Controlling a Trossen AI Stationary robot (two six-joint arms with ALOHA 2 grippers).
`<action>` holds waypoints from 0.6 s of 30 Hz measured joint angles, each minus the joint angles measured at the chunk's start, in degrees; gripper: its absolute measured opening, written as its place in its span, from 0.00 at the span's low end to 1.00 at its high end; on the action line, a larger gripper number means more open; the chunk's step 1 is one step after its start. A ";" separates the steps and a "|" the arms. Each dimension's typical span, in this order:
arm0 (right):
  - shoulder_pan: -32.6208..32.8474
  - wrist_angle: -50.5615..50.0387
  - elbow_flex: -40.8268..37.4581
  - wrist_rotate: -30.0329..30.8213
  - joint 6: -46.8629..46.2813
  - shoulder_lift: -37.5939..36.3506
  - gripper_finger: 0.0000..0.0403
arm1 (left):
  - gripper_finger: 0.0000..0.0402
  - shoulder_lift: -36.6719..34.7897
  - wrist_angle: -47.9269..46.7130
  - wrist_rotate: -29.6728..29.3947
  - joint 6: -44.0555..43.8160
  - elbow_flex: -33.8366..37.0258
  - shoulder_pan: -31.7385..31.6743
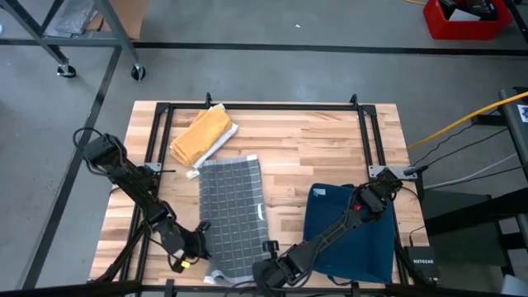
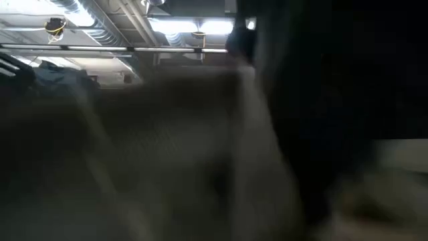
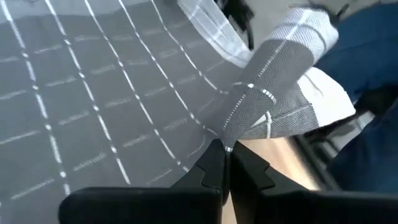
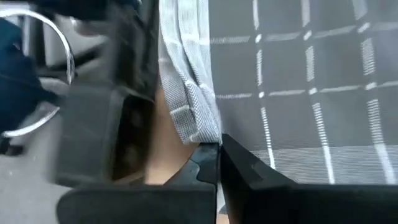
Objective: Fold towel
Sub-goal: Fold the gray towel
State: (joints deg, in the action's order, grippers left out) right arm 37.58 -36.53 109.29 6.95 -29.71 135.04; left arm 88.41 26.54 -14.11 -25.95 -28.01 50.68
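The gray towel (image 1: 233,210) lies on the surface (image 1: 313,148). The left pincer (image 3: 225,167) and right pincer (image 4: 219,152) each pinch its near edge. The low view is blocked and blurry.

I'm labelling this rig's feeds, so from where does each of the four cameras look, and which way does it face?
High view: overhead, straight down on the wooden table; both arms, grey checked towel, yellow cloth, blue bin.
Low view: table height, blocked by blurred cloth; ceiling lights above.
Left wrist view: along the left gripper, jaws shut on the towel's corner.
Right wrist view: along the right gripper, jaws shut on the towel's edge.
Shared: high and both wrist views show the towel.
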 joint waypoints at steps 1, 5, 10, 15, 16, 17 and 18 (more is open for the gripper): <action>-0.01 -0.56 1.07 0.49 -0.11 0.00 0.01 | 0.01 -0.36 0.29 0.00 -0.78 0.00 0.00; 0.40 -5.44 6.01 4.77 -0.42 0.00 0.01 | 0.01 -2.46 -0.14 0.02 -2.80 0.00 0.08; 0.25 -15.74 11.31 11.63 -3.42 -0.02 0.01 | 0.01 -6.41 -0.62 -0.27 -6.88 0.00 0.31; -0.93 -21.36 14.75 16.47 -3.78 -0.07 0.01 | 0.00 -11.03 -6.27 -2.53 -12.63 0.00 0.37; -1.31 -21.85 15.17 16.59 -4.32 -0.12 0.01 | 0.00 -11.97 -8.17 -3.42 -14.58 0.00 0.42; -1.70 -22.38 15.56 16.60 -4.93 -0.13 0.01 | 0.00 -12.83 -9.96 -4.31 -16.71 0.00 0.51; -2.11 -22.72 15.87 16.57 -5.69 -0.13 0.01 | 0.00 -13.65 -11.50 -5.23 -18.46 0.00 0.66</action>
State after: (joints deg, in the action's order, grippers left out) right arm 35.46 -59.25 125.17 23.52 -35.40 134.91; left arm 74.76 15.04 -19.34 -44.41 -28.01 51.33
